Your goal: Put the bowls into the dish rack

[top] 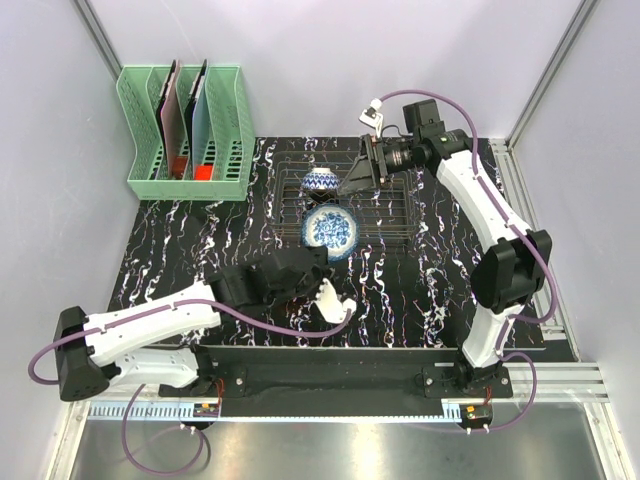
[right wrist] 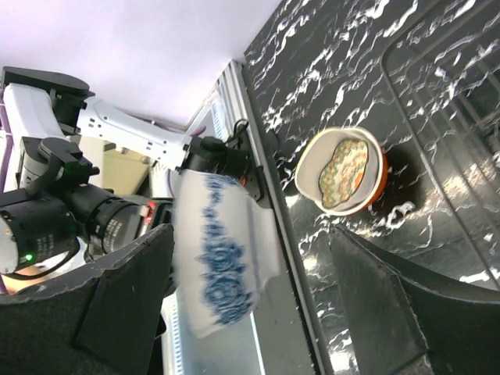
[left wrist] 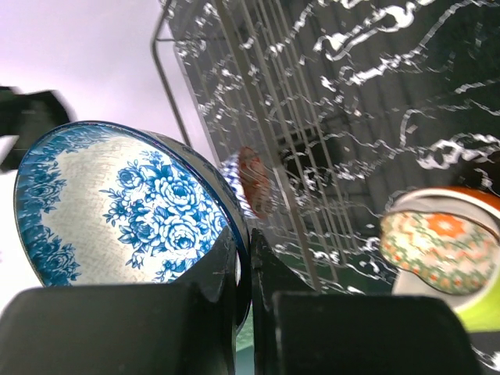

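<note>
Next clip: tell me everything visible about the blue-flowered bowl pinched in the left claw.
The blue-flowered bowl is small, round and glossy, ceramic by the look: white inside with blue roses at the centre and a blue band under the rim. It is tilted on edge, its inside showing to the overhead camera. The left claw is shut on its rim, one finger inside, one outside. It hangs at the near edge of the dish rack; whether it touches the wire cannot be told.
</note>
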Motion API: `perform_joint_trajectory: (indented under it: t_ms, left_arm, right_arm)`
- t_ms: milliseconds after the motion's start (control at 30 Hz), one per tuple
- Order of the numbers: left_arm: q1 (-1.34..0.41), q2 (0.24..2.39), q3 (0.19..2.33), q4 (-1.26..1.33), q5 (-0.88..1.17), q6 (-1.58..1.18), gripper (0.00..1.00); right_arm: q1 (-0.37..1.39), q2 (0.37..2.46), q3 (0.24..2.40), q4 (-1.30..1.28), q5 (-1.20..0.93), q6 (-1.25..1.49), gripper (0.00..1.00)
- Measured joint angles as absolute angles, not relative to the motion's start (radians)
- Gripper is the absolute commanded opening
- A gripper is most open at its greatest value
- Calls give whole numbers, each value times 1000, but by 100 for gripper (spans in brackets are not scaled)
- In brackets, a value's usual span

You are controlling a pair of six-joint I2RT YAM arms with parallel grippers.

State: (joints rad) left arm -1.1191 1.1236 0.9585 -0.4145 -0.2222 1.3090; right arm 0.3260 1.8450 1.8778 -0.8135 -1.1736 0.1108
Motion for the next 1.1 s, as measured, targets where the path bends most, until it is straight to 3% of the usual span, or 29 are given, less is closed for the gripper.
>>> perform_joint_trajectory:
  t_ms: [533,1100]
  left_arm:
    - [-1127,1122,945,-335,-239,1359,0]
    - [-1126,1094,944,-360,-122,1255,0]
  right_arm:
    - [288,1774,1779,-860,-1293,52,91]
    - [267,1717,1639,-869,-1404,-76,97]
